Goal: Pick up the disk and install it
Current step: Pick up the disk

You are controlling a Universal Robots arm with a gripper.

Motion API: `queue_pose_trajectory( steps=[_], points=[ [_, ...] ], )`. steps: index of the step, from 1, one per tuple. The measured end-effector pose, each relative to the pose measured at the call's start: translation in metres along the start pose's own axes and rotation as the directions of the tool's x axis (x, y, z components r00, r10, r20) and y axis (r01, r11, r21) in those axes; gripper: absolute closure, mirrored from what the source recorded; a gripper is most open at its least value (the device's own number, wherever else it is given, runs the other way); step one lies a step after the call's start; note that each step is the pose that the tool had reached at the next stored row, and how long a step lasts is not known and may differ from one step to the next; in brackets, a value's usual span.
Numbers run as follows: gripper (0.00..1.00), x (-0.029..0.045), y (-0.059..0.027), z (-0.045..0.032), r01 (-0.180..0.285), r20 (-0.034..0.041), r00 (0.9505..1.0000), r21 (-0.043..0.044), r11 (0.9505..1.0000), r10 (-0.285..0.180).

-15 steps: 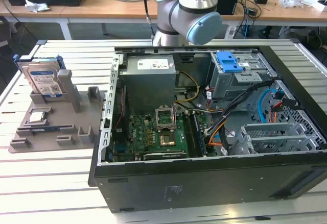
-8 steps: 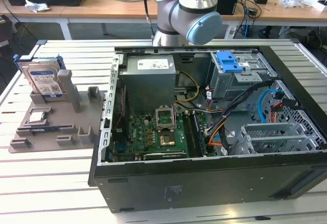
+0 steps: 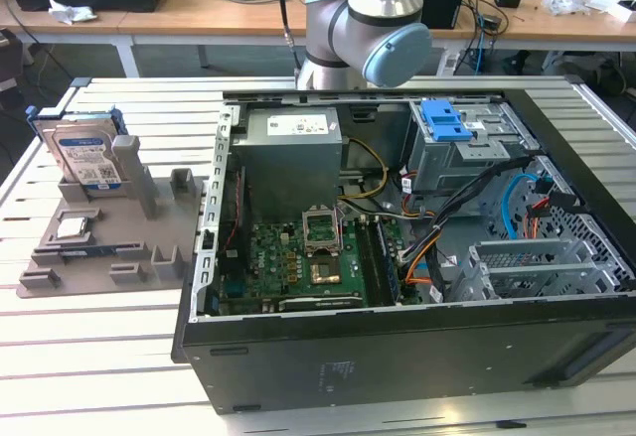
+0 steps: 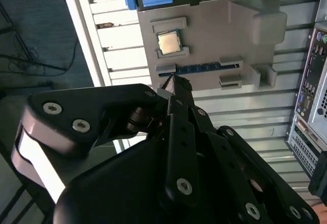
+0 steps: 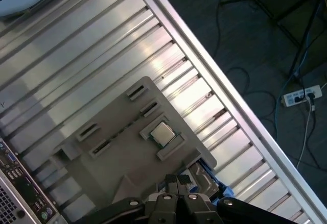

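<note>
- Gripper (image 4: 176, 84) is hovering over the grey tray (image 4: 214, 35), jaws pressing together, gripping nothing
- Disk (image 3: 87, 158) is standing upright in the tray, untouched

A slatted metal table (image 3: 99, 357) is seen across most of the exterior view, its pale ribs running from side to side. A grey tray (image 3: 139, 232) is laid flat on it at the exterior view's left. An open black case (image 3: 397, 357) is laid on its side just beside the tray, across the middle and right. In both wrist views the tray (image 4: 209, 45) (image 5: 117, 152) is seen resting on the slats near the table's edge.
</note>
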State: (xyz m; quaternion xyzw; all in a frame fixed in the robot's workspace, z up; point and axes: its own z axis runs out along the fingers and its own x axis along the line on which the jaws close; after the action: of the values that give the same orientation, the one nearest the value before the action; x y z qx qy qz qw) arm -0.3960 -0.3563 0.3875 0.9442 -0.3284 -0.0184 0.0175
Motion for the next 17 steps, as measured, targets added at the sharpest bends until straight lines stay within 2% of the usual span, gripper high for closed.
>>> queue_pose_trajectory(
  steps=[2, 4, 11, 13, 17],
  points=[
    [0.89, 0.0000, 0.0000, 0.0000, -0.046, 0.0022, 0.9989, 0.0010, 0.9989, 0.046],
    [0.89, 0.0000, 0.0000, 0.0000, -0.093, 0.0043, 0.9956, 0.0019, 0.9956, 0.093],
    [0.89, 0.0000, 0.0001, 0.0000, -0.161, 0.0074, 0.9869, 0.0030, 0.9869, 0.161],
    [0.89, 0.0000, 0.0001, 0.0000, -0.183, 0.0085, 0.9832, 0.0033, 0.9832, 0.183],
    [0.89, 0.0000, 0.0001, 0.0000, -0.233, 0.0110, 0.9724, 0.0041, 0.9724, 0.233]
  ],
)
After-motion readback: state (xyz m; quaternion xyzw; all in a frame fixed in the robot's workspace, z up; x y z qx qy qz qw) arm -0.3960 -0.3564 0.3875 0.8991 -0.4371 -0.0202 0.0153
